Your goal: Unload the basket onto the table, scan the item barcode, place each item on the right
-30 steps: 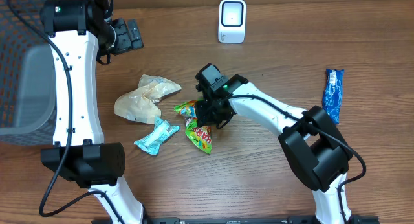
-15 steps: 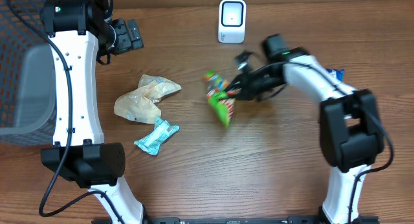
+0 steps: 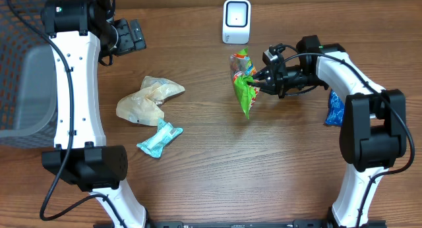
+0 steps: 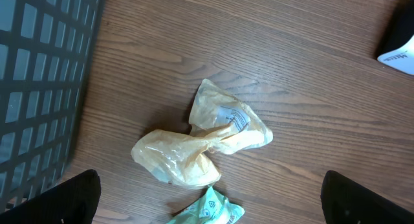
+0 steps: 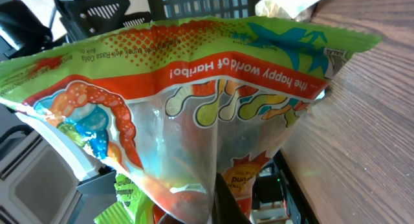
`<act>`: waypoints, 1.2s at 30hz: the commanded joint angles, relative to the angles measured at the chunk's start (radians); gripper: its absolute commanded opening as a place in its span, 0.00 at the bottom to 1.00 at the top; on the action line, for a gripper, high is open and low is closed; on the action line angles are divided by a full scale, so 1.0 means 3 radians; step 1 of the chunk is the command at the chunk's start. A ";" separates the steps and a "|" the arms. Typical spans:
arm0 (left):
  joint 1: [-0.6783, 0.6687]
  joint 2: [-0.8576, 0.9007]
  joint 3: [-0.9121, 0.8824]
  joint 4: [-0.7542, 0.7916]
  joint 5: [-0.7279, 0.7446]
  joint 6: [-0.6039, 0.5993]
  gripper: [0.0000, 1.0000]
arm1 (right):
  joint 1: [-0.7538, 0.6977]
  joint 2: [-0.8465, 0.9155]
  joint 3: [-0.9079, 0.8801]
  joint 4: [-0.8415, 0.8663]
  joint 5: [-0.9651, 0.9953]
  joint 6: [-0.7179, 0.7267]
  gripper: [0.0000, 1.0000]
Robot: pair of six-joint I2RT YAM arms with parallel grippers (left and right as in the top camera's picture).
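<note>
Wood-grain tabletop carries a white barcode scanner (image 3: 237,21) at its far edge, and everything else lies on the robot's side of that scanner. The right gripper (image 3: 258,80) is clamped on a Haribo gummy bag (image 3: 244,85), holding it in the air near the scanner, a little to its right. By my judgement the pickup is done. What remains is to turn the bag's barcode toward the scanner window and get a read.

The left gripper (image 3: 132,35) stands wide and empty, well to the left of the scanner. A crumpled yellowish bag (image 3: 146,99), a teal packet (image 3: 159,138) and a blue snack bar (image 3: 337,99) lie untouched, farther from the scanner than the held bag.

No barcode shows anywhere. The right wrist view is filled by the bag's printed face, upside down, with the fingertips showing at the bottom centre. I cannot tell which face points at the scanner. The right arm cuts off part of the blue snack bar.
</note>
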 commanded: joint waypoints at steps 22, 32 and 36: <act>-0.0006 -0.0010 -0.0018 0.0005 -0.0018 0.0031 1.00 | 0.0673 -0.0043 0.0106 -0.0348 0.4948 0.0790 0.04; -0.0006 -0.0010 -0.0018 0.0005 -0.0019 0.0029 1.00 | 0.1504 -0.0051 0.0126 -0.0511 0.6428 0.1588 0.25; -0.0006 -0.0010 -0.0018 0.0005 -0.0018 0.0029 1.00 | 0.1539 -0.0102 0.0309 -0.0762 0.6358 0.1706 0.34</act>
